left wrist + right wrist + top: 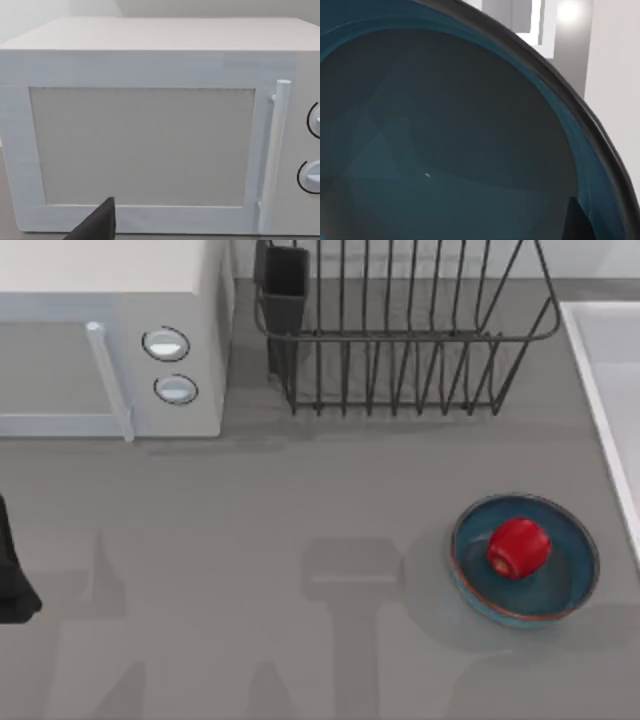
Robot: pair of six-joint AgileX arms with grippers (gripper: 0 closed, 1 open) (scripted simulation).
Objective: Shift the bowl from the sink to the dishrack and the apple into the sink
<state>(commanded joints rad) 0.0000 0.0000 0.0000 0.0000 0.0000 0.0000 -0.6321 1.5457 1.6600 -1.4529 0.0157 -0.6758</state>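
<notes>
A teal bowl (572,585) with a reddish rim stands on the grey counter at the front right, and the red apple (518,547) lies inside it. The white rim of the sink (600,390) runs along the right edge. The dark wire dishrack (400,335) stands at the back middle. In the right wrist view the inside of a teal bowl (445,150) is very close, with white surfaces beyond its dark rim. A dark part of my right gripper (577,220) sits against that bowl's inner wall. My left arm (12,580) is parked at the left edge.
A white microwave (60,370) with two round knobs stands at the back left, and its door (140,145) faces my left gripper (97,225). A dark utensil cup (285,285) hangs on the dishrack's left corner. Bare grey counter lies between the microwave and the bowl.
</notes>
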